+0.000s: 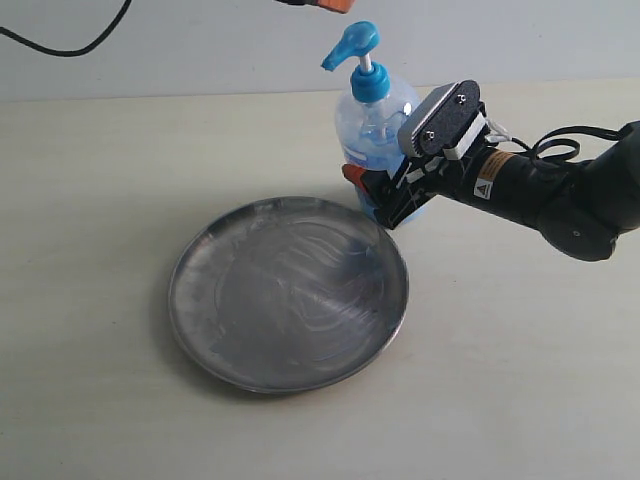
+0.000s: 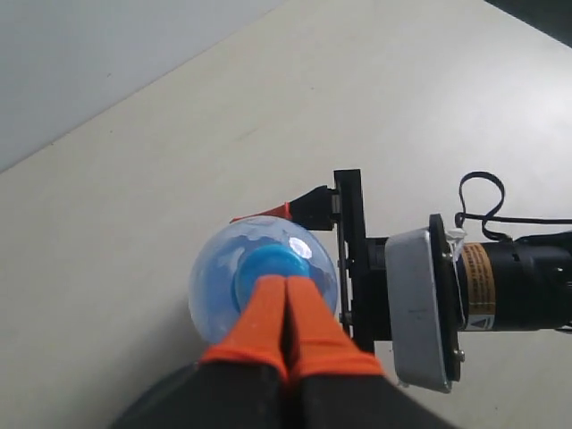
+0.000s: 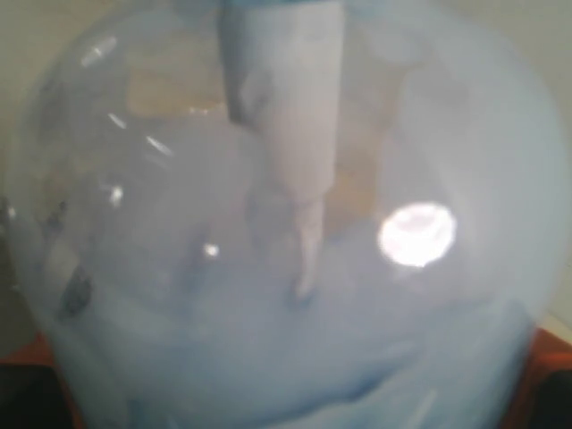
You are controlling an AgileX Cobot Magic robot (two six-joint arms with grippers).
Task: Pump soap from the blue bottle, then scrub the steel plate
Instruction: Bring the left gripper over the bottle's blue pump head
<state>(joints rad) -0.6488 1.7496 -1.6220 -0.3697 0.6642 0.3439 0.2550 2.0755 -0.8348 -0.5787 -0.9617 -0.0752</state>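
Note:
The blue bottle stands upright just behind the steel plate, its pump head raised. Pale blue soap fills the bottle's lower part. My right gripper reaches in from the right and is closed around the bottle's lower body, with one orange fingertip showing on its left side. The bottle fills the right wrist view. My left gripper hangs shut and empty right above the pump head, its orange tips at the exterior view's top edge.
The plate lies flat on a pale tabletop and shows streaky swirl marks. A black cable runs along the wall at the back left. The right arm stretches across the table's right side.

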